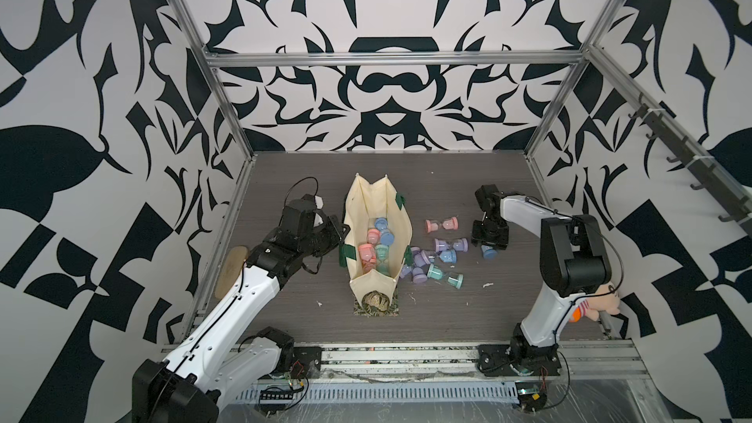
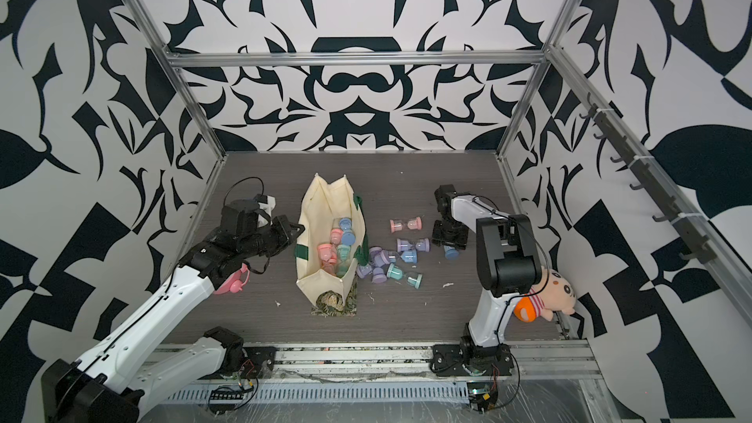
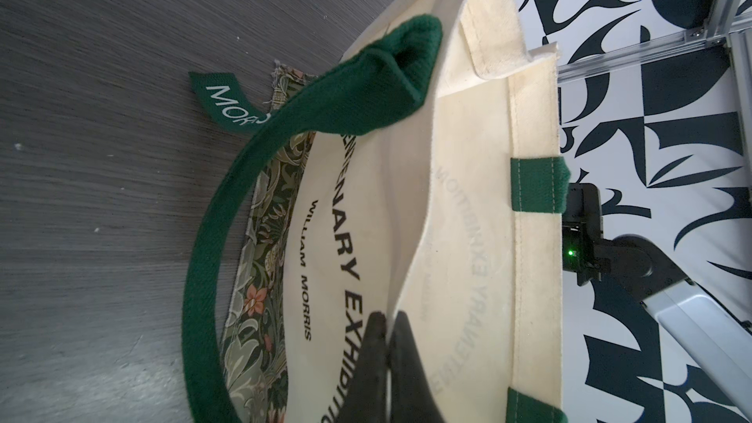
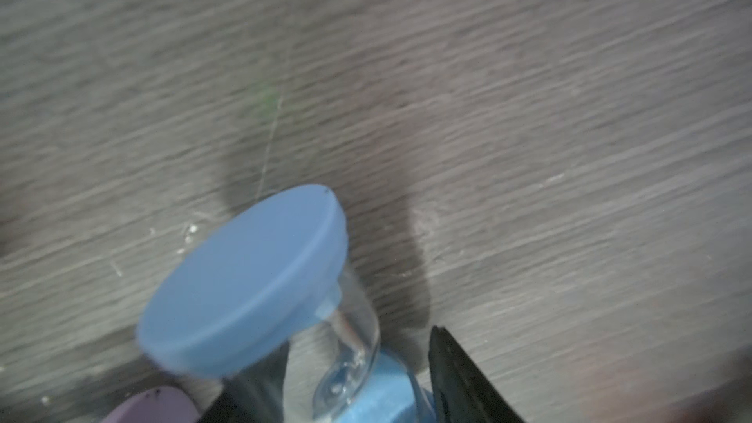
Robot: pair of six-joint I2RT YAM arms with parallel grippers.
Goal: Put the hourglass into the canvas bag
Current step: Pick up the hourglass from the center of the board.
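Note:
The cream canvas bag (image 1: 403,229) (image 2: 313,213) stands open at mid-table, with several pastel hourglasses (image 1: 376,238) lying inside it. My left gripper (image 1: 346,233) (image 3: 390,323) is shut on the bag's left wall near a green handle (image 3: 203,278), so the mouth is held apart. To the bag's right my right gripper (image 1: 490,244) (image 4: 358,376) points down at the table. Its fingers close on the clear middle of a blue hourglass (image 4: 244,278) (image 1: 489,253). That hourglass is tilted, one blue cap facing the right wrist camera.
Loose pink (image 1: 442,224), purple (image 1: 449,244) and teal hourglasses (image 1: 434,272) lie between the bag and my right gripper. A purple cap (image 4: 150,404) sits beside the held one. A floral cloth (image 1: 376,305) lies at the bag's near end. A plush doll (image 2: 545,295) leans behind the right arm.

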